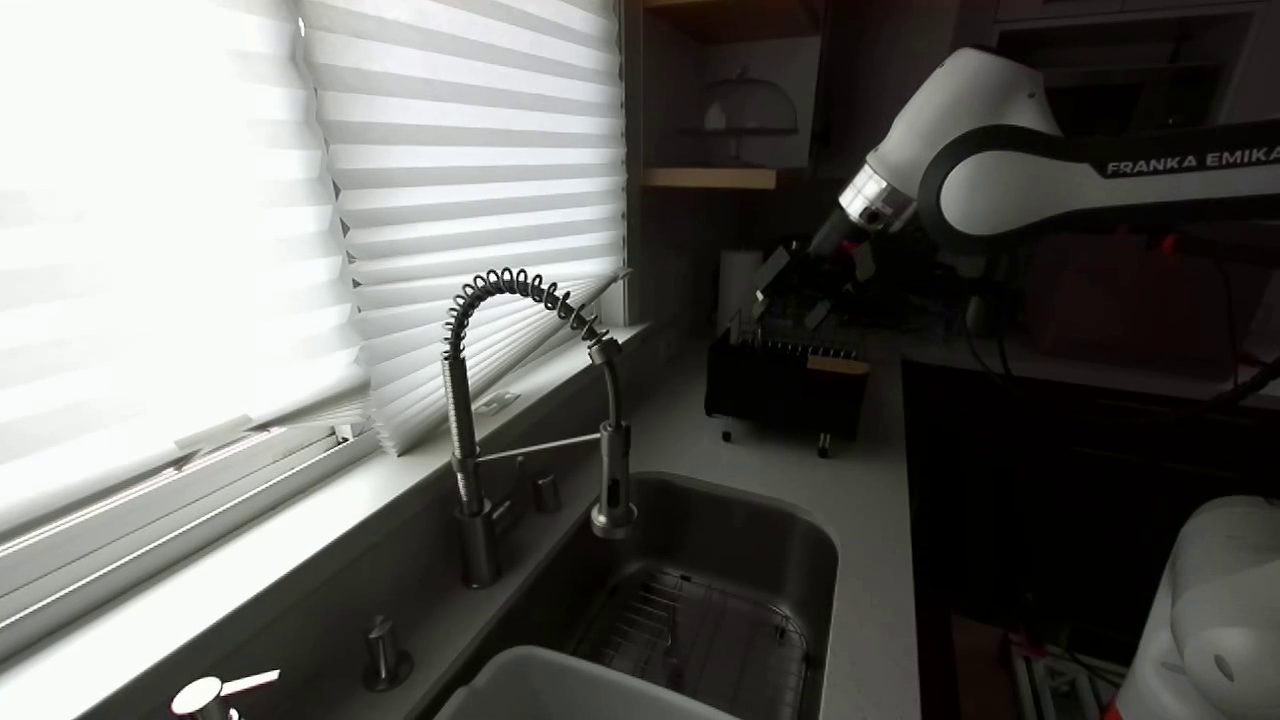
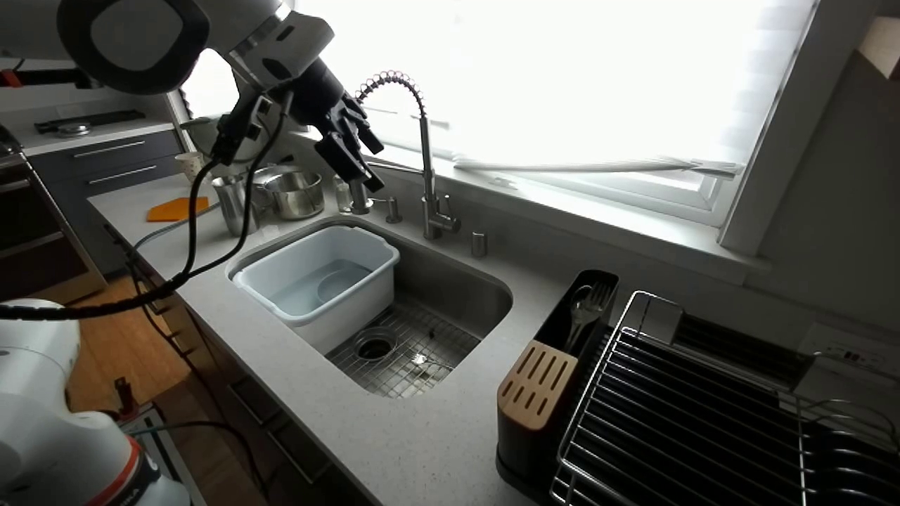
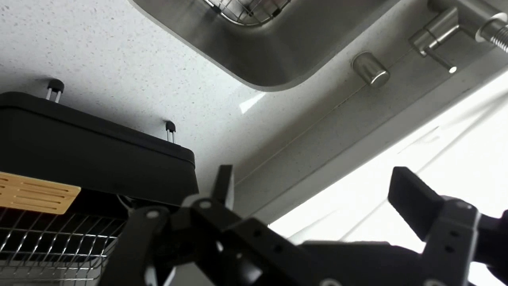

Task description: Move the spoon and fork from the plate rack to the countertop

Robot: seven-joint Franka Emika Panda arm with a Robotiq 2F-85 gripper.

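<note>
The spoon and fork (image 2: pixel 589 303) stand in the dark caddy at the side of the plate rack in an exterior view, silvery heads up. A thin pale sliver of utensil (image 3: pixel 126 201) shows at the caddy in the wrist view. The plate rack (image 1: pixel 780 395) is dark with wire bars, and also shows in an exterior view (image 2: pixel 675 393) and the wrist view (image 3: pixel 95 143). The pale countertop (image 2: pixel 436 436) lies around the sink. My gripper (image 3: pixel 317 190) is open and empty. In both exterior views my gripper (image 1: pixel 790 305) (image 2: pixel 376 167) is held in the air, above the countertop.
A steel sink (image 2: pixel 485 295) holds a pale tub (image 2: pixel 351 302) and a silvery piece on its bottom grid (image 2: pixel 422 360). The spring faucet (image 1: pixel 460 430) stands at the sink's window side. Metal pots (image 2: pixel 295 197) and an orange board (image 2: pixel 176 209) lie beyond. A slotted wooden piece (image 2: pixel 538 383) covers part of the caddy.
</note>
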